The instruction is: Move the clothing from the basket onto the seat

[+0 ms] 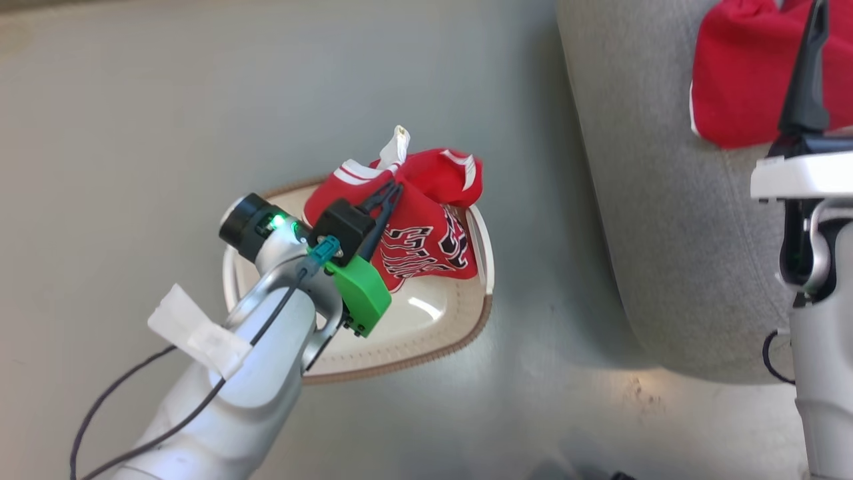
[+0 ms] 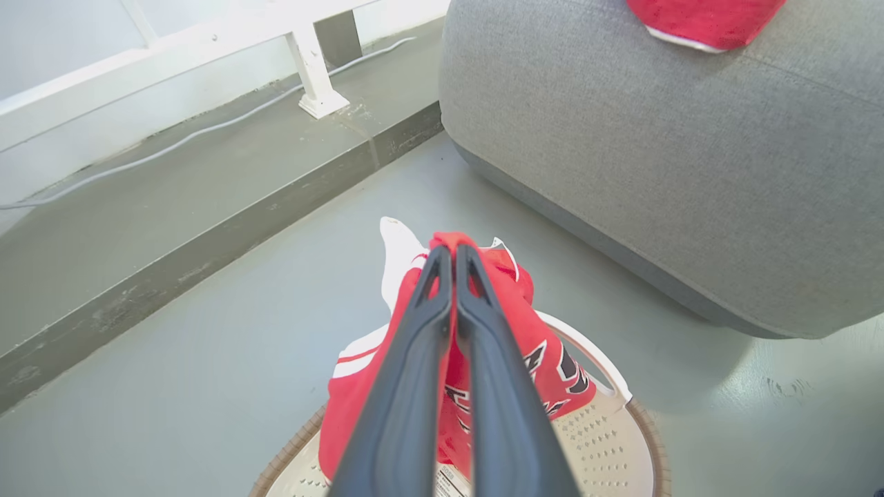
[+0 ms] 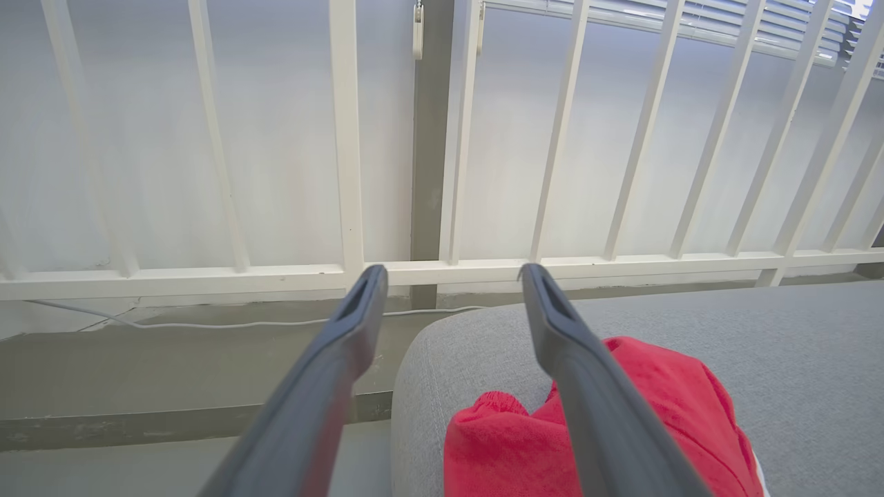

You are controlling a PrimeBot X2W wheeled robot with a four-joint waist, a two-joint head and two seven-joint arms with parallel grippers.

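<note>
The jersey (image 1: 426, 233) is pinched at its bunched top between the tips of the left gripper (image 1: 393, 190), whose fingers are pressed together on the red cloth. From the tips the fabric hangs down along both fingers, black lettering on the side under the right finger in the left wrist view (image 2: 552, 359), and a white-trimmed flap sticks up just beyond the tips. Its lower folds drop into the basket (image 1: 413, 313), which lies below and behind the fingertips. I cannot tell whether the cloth touches the base. The basket's perforated wall (image 2: 608, 442) and braided rim show on either side of the finger roots.

The red garment (image 1: 740, 73) lies crumpled on the seat (image 1: 666, 200), near the seat's rounded corner. The right gripper (image 3: 454, 273) hangs over it with its fingers spread wide and nothing between them. The garment (image 3: 642, 414) sits under and beside the right finger, apart from the tips. The seat (image 3: 794, 345) stretches beyond that finger, and its corner lies between the two.

From the left gripper (image 2: 454, 252), the seat (image 2: 656, 172) rises ahead and to the right of the tips, well apart from the basket, with the garment's edge (image 2: 704, 21) on top. The basket stands on the grey floor (image 1: 133, 133). Beyond the right gripper's tips stands a white railing (image 3: 345, 138), with a cable (image 3: 207, 323) along the ledge (image 2: 207, 228) below.
</note>
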